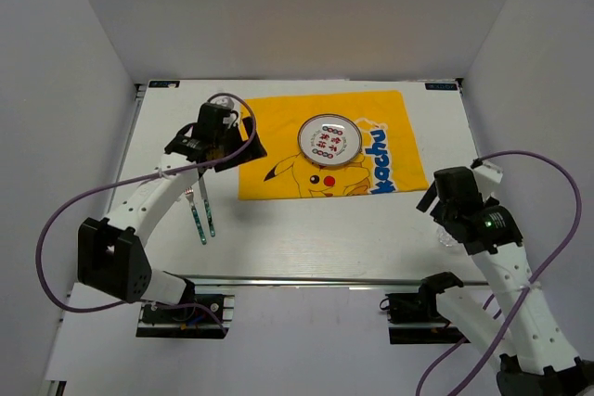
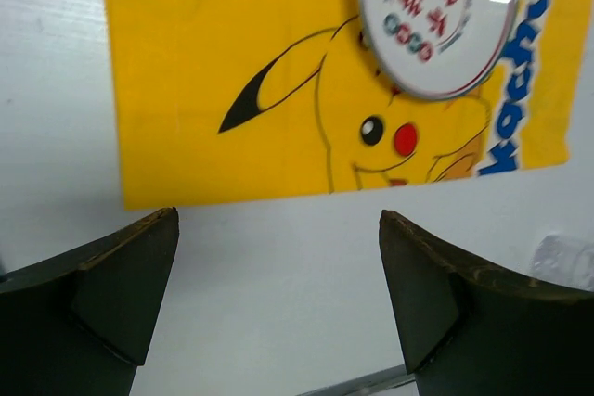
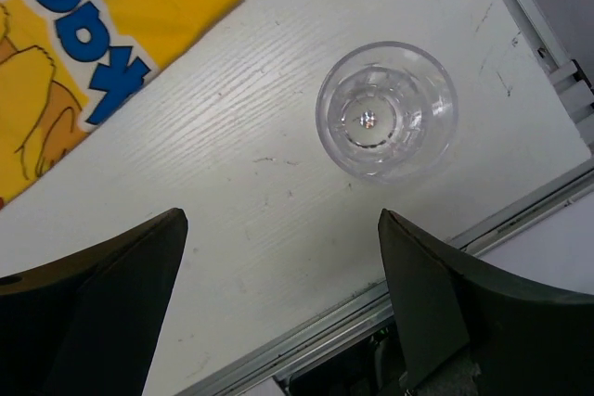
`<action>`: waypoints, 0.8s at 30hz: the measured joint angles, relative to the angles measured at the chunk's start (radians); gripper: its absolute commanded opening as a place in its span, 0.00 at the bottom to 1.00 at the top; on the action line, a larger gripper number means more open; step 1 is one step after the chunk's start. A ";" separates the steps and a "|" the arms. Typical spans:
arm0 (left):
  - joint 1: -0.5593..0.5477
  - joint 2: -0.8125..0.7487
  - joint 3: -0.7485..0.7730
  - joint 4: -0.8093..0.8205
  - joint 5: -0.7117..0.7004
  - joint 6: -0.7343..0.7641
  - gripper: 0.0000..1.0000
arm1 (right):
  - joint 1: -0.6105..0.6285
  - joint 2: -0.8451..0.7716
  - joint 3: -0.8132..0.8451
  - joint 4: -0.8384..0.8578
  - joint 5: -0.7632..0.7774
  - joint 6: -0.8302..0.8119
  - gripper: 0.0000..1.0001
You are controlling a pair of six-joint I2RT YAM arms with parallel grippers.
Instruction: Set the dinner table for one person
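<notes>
The step in hand looks like fetching the clear tumbler (image 3: pixel 386 110), which stands upright on the white dinner table (image 1: pixel 306 248) near its right edge, just inside the metal rail (image 3: pixel 436 257). The right gripper (image 3: pixel 280 229) hovers above it with its jaws wide apart and nothing between them.

In the right wrist view the tumbler sits ahead of the gap and towards the right finger, not centred. A good grasp would first bring the rim midway between the fingers, then drop straight down and close on the wall below the rim. The wall is smooth and see-through, so it will probably slip if it is pinched high or squeezed at a tilt. It should be carried level.

A sensible place for it is on the yellow cloth (image 1: pixel 278 127), beyond the right of the plate (image 1: pixel 328 140). The plate rests on the cloth towards the far edge of the table.

The left gripper (image 2: pixel 278 224) is also spread open and empty, above the cloth's left border. Teal-handled cutlery (image 1: pixel 201 218) lies on the bare table to the left of the cloth.

Blue letters on the cloth read "kachu" beside the Pikachu drawing. The plate carries red characters and a row of small rings, too small to read.
</notes>
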 measured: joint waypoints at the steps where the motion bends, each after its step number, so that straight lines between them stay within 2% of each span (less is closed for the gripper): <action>1: 0.002 -0.015 -0.018 -0.021 0.001 0.022 0.98 | -0.002 0.009 -0.018 -0.002 0.000 0.003 0.89; 9: 0.008 -0.055 -0.080 -0.089 0.092 0.154 0.98 | -0.061 0.137 -0.074 0.087 -0.004 0.008 0.89; 19: 0.008 -0.099 -0.115 -0.085 0.153 0.190 0.98 | -0.196 0.189 -0.166 0.270 -0.076 -0.041 0.89; 24: 0.008 -0.113 -0.125 -0.082 0.170 0.192 0.98 | -0.264 0.245 -0.235 0.395 -0.127 -0.074 0.84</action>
